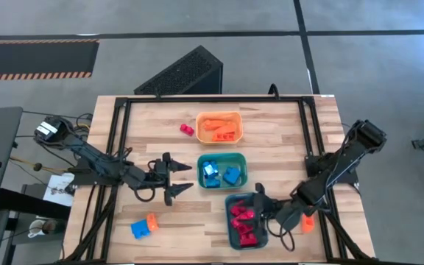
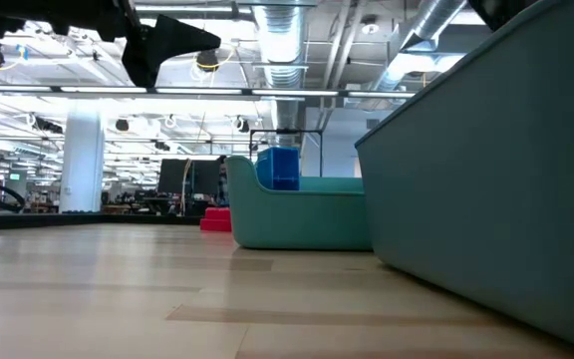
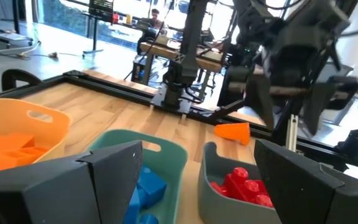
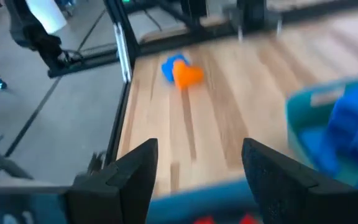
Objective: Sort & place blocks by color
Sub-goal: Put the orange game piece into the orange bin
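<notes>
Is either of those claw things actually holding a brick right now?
No. The left tool is open and empty beside the green tray. The right tool is open over the teal tray of red blocks, gripping nothing.

Even bright overhead light, soft shadows — right wrist view motion-blurred, ceiling lamps glaring

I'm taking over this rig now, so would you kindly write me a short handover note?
Left end effector: open, empty, beside the green tray.
Right end effector: open, empty, over the teal tray.
Done: orange blocks in the orange tray, blue blocks in green, red blocks in teal.
Left: red block beside the orange tray, a blue block touching an orange block at the left front, an orange wedge at the right edge.
</notes>
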Robot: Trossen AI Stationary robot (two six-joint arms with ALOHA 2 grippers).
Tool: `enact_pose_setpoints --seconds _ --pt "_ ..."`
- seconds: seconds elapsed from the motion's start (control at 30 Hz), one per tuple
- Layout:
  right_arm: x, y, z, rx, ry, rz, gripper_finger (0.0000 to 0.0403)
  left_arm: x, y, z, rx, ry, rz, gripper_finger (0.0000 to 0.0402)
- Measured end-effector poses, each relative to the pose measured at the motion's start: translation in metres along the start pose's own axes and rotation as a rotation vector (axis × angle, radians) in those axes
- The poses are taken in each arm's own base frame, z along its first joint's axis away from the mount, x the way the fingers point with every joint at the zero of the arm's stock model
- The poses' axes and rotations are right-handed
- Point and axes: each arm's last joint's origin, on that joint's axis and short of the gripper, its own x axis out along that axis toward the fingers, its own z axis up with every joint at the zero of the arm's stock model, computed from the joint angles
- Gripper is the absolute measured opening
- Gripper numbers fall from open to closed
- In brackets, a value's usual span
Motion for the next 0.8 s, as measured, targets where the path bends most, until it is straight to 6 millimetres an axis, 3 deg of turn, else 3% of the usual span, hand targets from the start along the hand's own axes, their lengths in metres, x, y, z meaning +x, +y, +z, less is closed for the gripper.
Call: enact_pose_setpoints --seconds 0.2,0.5,0.8 --pt "0.0 0.009 0.027 -0.136 -0.118 0.022 0.0255 0.001 0.002 0.001 0.0 -0.001 0.008 0.0293" --pt "-0.01 0.013 0.04 -0.211 -0.188 0.052 0.0255 0.001 0.002 0.0 0.0 0.011 -0.017 0.0293" --pt "-0.039 -0.006 0.041 -0.202 -0.284 0.011 0.0254 0.001 0.002 -0.001 -0.012 0.017 -0.015 0.0293"
